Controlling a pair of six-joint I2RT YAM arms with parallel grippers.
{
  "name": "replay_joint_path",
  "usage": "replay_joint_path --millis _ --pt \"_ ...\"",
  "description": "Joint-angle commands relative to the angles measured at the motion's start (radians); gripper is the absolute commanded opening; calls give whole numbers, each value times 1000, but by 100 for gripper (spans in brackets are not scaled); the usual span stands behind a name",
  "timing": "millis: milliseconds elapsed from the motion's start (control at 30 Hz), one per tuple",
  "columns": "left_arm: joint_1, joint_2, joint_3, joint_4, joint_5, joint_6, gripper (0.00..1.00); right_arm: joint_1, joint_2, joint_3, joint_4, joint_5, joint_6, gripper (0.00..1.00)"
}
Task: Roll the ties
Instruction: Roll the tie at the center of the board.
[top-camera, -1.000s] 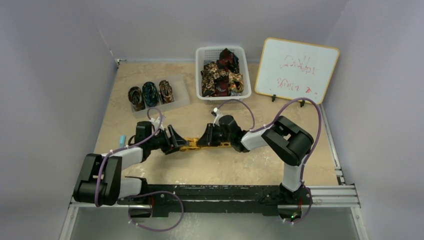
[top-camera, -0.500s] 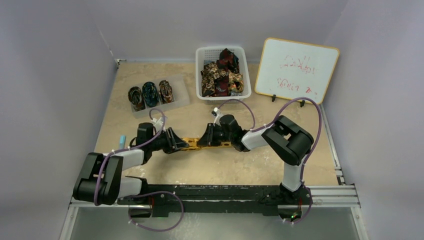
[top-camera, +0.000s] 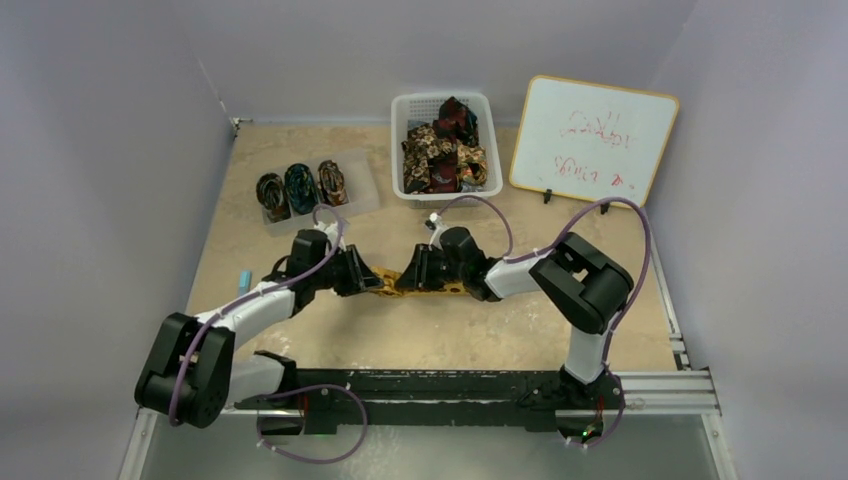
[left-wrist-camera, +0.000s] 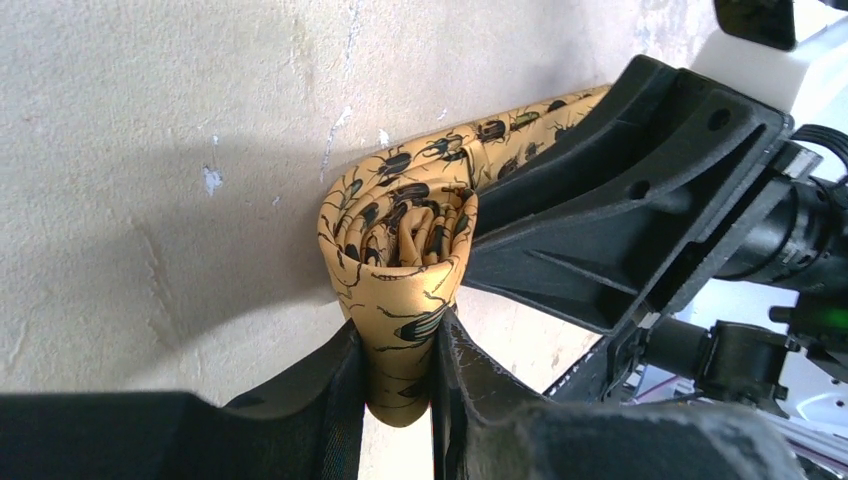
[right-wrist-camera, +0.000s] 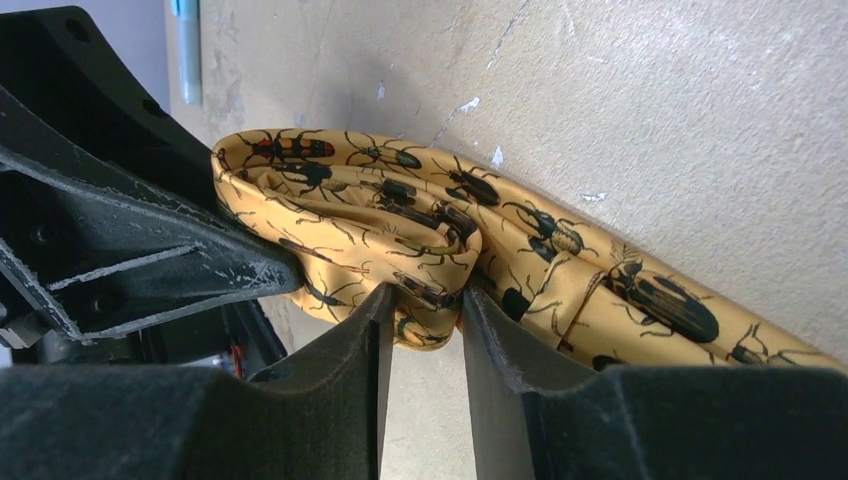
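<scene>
The golden-yellow tie (left-wrist-camera: 400, 230), printed with beetles, lies on the table partly wound into a roll (right-wrist-camera: 340, 205). My left gripper (left-wrist-camera: 398, 370) is shut on the lower end of that roll, fabric pressed between both pads. From the other side, my right gripper (right-wrist-camera: 425, 315) holds a fold of the same roll at its fingertips, both tips touching cloth. The unrolled tail (right-wrist-camera: 640, 300) runs off to the right. From above, both grippers (top-camera: 372, 278) (top-camera: 405, 280) meet at the roll (top-camera: 388, 281) in mid-table. More ties (top-camera: 440, 150) fill a basket.
A white basket (top-camera: 400, 110) stands at the back centre. A clear tray (top-camera: 365, 190) to its left holds three rolled ties (top-camera: 300, 185). At the back right leans a whiteboard (top-camera: 592, 135). A small blue pen (top-camera: 243, 279) lies near the left wall.
My left gripper has moved right and closed on the roll's end. The right gripper has stayed at the roll while its jaws eased slightly wider.
</scene>
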Motion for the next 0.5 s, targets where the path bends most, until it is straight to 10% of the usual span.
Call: replay_joint_path --millis 0,467 --pt "-24 -45 69 -75 -112 6 14 4 -60 23 -44 38 -27 35" --pt "-79 -65 173 -238 -179 21 14 3 -56 40 -55 49 -36 18"
